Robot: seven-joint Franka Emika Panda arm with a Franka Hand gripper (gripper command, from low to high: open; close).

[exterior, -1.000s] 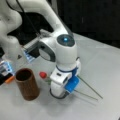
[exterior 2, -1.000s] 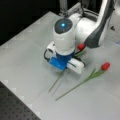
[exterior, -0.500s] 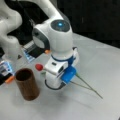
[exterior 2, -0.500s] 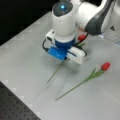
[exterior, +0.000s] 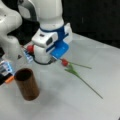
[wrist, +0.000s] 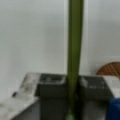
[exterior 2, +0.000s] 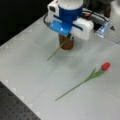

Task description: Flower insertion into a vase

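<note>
On the pale table (exterior 2: 30, 75), seen in both front views, the white and blue Panda arm (exterior: 51, 22) reaches down and its gripper (exterior 2: 68, 36) hangs above the surface, close to the vase (exterior: 27, 85). This vase, a dark reddish-brown tube, stands upright and empty at a front view's bottom left; in a front view it shows just behind the gripper (exterior 2: 67, 45), and in the wrist view its rim (wrist: 111, 68) is at the right edge. A second flower (exterior 2: 105, 66) with a red bud lies flat on the table, well apart from the vase and untouched. The two dark fingers (wrist: 51, 85) are pressed onto a green stem (wrist: 75, 50) and pinch it between them; its free end slants down toward the table (exterior 2: 53, 53). The step in hand seems to be the carrying of the first flower to the vase, and nothing is inserted yet. Insertion would call for the stem's lower end to come over the open mouth and for the stem to stand nearly upright.
</note>
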